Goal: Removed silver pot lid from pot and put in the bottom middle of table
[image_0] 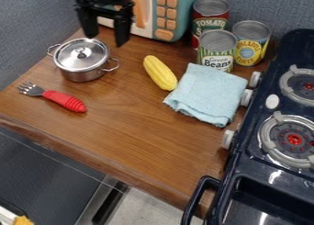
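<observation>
Tool (107,40) hangs, fingers apart; silver lid (73,59) on pot (86,75).

Setting: a toy kitchen. A dark blue toy stove (245,187) is showing ringed burners (294,137); a toy microwave (175,15) is standing at the back of the wooden counter (141,141). Food cans (211,15), a plastic corn cob (160,73) and a small pot (83,71) are also indicating play-kitchen use.

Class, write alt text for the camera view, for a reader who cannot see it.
A black robot pincer hangs open near a silver pot with its lid on, on a wooden counter. A red-handled fork lies nearby; to the right are a yellow cob-shaped toy, a folded light-blue cloth, three cans and a dark toy stove.
</observation>
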`<action>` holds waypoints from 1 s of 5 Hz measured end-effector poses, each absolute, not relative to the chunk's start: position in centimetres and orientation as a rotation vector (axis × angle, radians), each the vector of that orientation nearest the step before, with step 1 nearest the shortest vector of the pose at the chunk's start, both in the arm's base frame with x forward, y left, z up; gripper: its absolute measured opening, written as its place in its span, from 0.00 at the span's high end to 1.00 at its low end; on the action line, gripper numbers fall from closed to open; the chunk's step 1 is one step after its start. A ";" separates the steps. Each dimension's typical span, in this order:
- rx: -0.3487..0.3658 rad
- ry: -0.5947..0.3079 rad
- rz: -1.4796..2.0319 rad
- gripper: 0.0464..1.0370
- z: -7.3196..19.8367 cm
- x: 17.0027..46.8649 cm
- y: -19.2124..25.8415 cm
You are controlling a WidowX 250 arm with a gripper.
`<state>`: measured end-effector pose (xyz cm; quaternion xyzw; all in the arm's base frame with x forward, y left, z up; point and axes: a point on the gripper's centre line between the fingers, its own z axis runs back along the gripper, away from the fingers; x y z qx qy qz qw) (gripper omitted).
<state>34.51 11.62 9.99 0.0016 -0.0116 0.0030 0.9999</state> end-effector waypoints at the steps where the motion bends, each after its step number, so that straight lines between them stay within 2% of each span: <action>1: 0.009 -0.008 0.044 0.04 8.9 35.3 13.6; 5: 0.142 0.069 0.026 0.04 6.6 37.7 15.7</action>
